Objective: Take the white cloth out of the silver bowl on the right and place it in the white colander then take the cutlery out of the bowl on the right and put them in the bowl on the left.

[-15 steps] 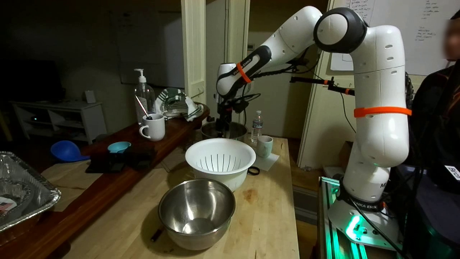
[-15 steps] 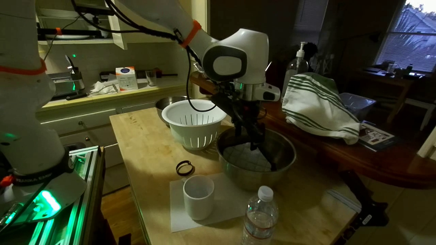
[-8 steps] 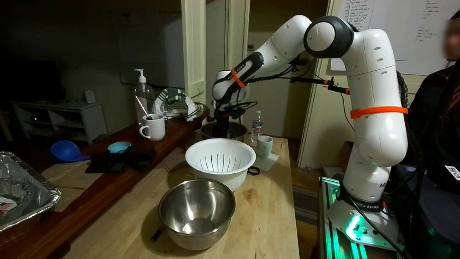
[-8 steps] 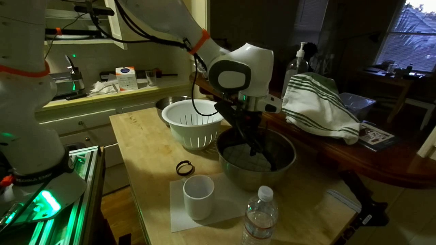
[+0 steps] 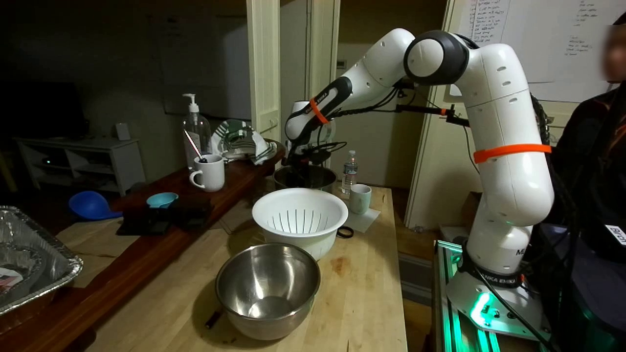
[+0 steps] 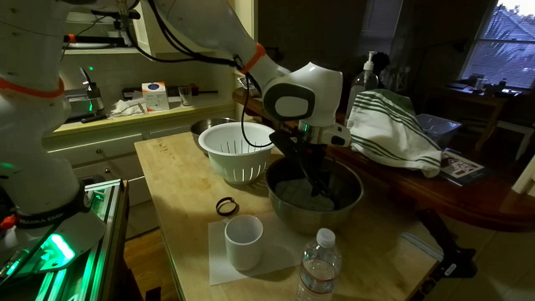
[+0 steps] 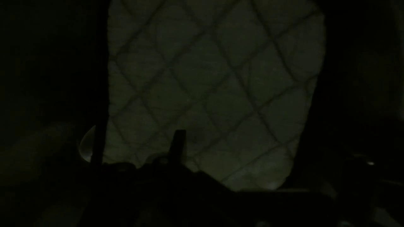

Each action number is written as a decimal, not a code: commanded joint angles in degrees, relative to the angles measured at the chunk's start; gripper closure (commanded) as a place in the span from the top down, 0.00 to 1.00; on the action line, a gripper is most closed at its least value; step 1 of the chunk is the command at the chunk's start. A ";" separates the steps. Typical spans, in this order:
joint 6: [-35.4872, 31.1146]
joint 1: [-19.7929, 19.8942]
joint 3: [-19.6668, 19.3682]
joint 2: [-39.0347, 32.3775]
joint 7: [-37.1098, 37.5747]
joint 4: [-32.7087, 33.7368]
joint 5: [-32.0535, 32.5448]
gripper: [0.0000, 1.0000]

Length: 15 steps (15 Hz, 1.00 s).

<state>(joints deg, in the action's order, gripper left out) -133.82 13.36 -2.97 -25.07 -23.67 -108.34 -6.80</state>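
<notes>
The tabletop (image 5: 364, 293) carries all three vessels, and neither half of the job looks finished. The arm (image 5: 494, 83) reaches down into the wide silver bowl (image 6: 313, 221), at four o'clock from the colander in an exterior view. The white colander (image 6: 238, 167) shows no cloth, so the first transfer is undone. At seven o'clock from it, in an exterior view, the second silver bowl (image 5: 269, 274) has a bare inside: no cutlery delivered. The white cloth (image 6: 299, 194) lies inside the wide bowl, under the jaws; these are too dark for me to tell whether they are parted or closed, or touch it. Left, I judge: the cloth's move, then all the cutlery. A curved pale shape (image 7: 86, 145), at the cloth's eight o'clock in the wrist view, may be one piece.
</notes>
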 commanded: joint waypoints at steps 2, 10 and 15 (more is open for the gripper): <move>-0.57 0.95 1.31 -0.84 -2.31 1.03 -0.58 1.00; -0.32 0.07 2.06 0.21 -4.53 0.20 0.37 1.00; 0.75 -2.77 0.45 -1.02 1.37 1.01 5.29 1.00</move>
<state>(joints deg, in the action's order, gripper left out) -133.92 12.64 -1.46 -25.00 -26.47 -107.69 -4.98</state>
